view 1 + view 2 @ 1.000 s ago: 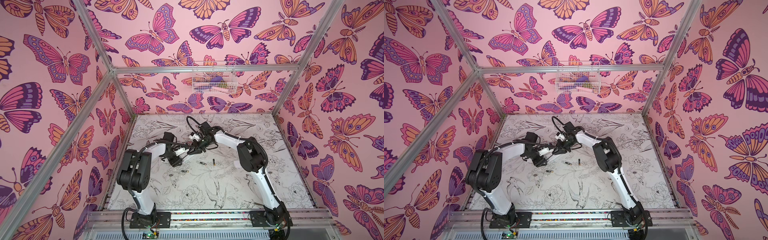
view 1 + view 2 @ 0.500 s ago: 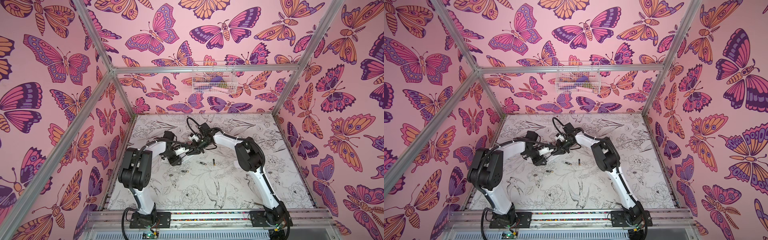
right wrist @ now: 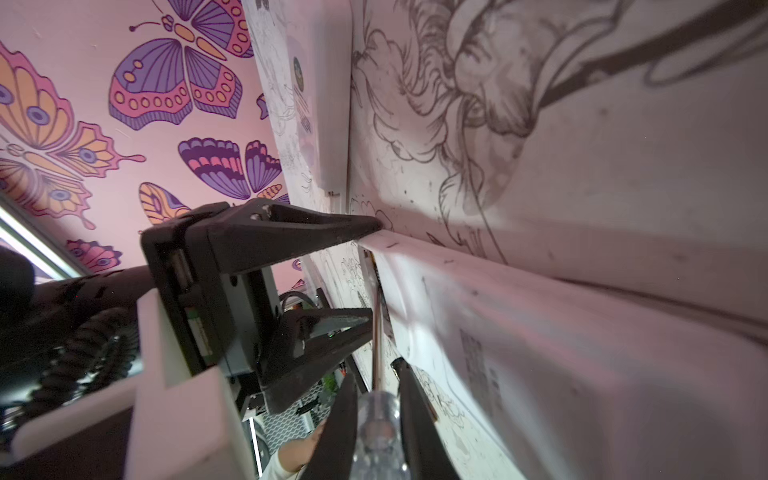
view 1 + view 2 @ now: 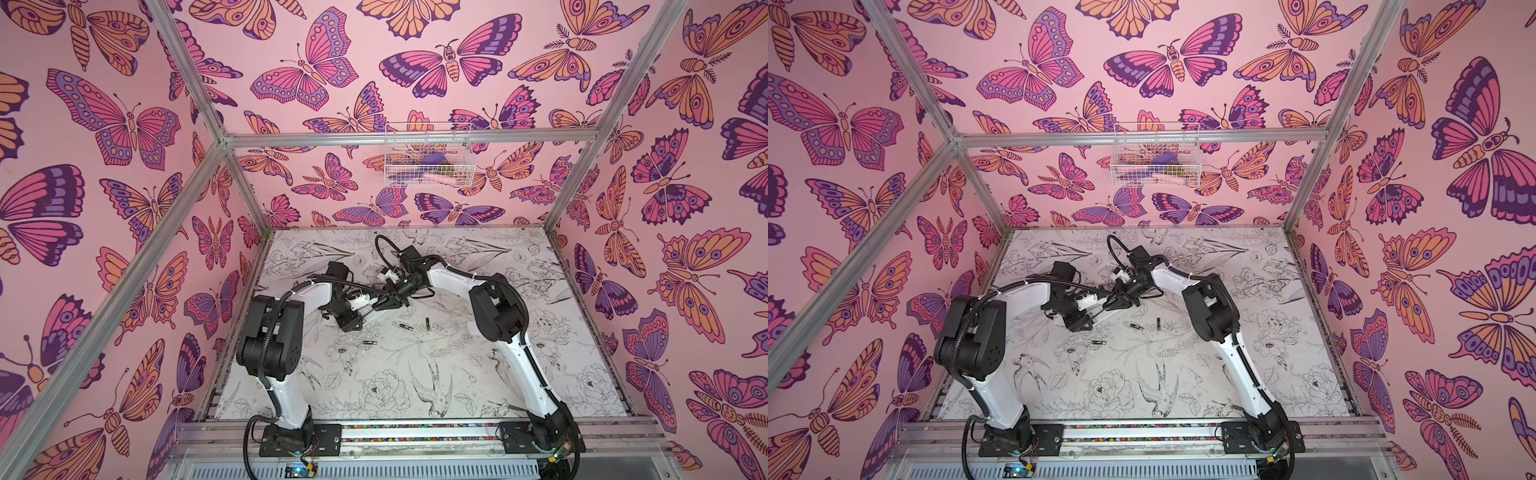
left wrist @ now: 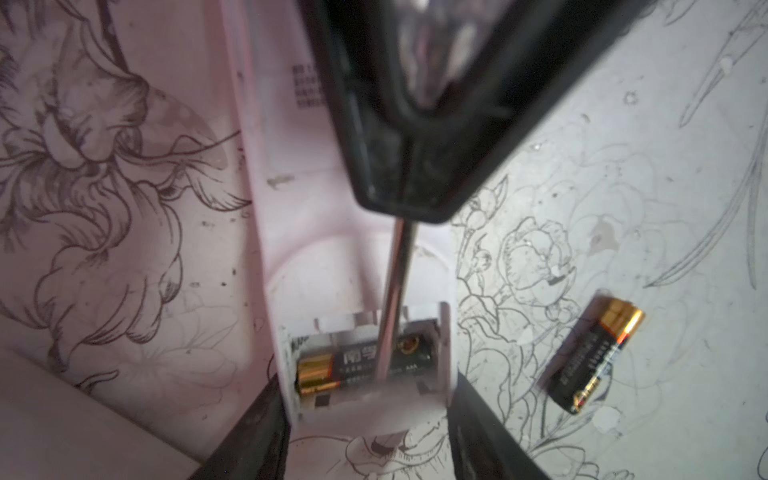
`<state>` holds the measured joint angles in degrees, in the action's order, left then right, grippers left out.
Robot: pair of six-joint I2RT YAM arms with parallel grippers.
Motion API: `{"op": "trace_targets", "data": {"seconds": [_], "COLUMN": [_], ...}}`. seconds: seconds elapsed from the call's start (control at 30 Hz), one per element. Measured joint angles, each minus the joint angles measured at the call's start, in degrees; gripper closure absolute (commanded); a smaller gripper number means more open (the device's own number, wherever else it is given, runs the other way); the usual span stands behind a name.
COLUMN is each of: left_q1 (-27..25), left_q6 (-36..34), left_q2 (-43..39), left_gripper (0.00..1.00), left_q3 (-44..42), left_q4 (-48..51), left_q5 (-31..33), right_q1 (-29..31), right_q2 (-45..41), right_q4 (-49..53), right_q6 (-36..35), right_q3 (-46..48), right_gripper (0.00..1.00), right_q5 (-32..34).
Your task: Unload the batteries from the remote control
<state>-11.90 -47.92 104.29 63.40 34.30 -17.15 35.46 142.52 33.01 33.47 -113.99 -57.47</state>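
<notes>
Prying at the battery (image 5: 328, 368) seated in the remote (image 5: 299, 232), the right hand (image 5: 405, 195) grips a screwdriver (image 5: 392, 299) pointing toward 8 o'clock, shaft crossing the battery's long axis; the left hand (image 5: 365, 399) clamps the remote. Three loose batteries (image 4: 405, 327) lie on the bench (image 4: 519, 374) near 5 o'clock.

Walls (image 4: 124, 208) pink, big butterfly print in purple, magenta and orange. Table (image 4: 415, 374) white, black line-art flowers and birds. Frame (image 4: 407, 137) bare silver. Basket (image 4: 428, 158) on far wall is white wire. Left arm (image 4: 286, 390) and right arm (image 4: 528, 374): white shells, black joints and cables. Remote (image 5: 299, 232) white, pink-tinted. Batteries (image 5: 594, 353) black with gold ends. Tool (image 3: 376, 428): clear handle, silver shaft.
</notes>
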Motion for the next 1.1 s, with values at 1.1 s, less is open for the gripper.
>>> {"op": "trace_targets", "data": {"seconds": [1.1], "left_q1": [1.3], "left_q6": [-1.1], "left_q2": [0.1], "left_gripper": [0.43], "left_q3": [0.0], "left_q4": [0.6], "left_q5": [-0.5], "right_q1": [1.1], "right_q2": [-3.3], "right_q4": [-13.1], "right_q6": [18.0], "right_q3": [8.4], "right_gripper": [1.00], "right_q5": [1.6]}}
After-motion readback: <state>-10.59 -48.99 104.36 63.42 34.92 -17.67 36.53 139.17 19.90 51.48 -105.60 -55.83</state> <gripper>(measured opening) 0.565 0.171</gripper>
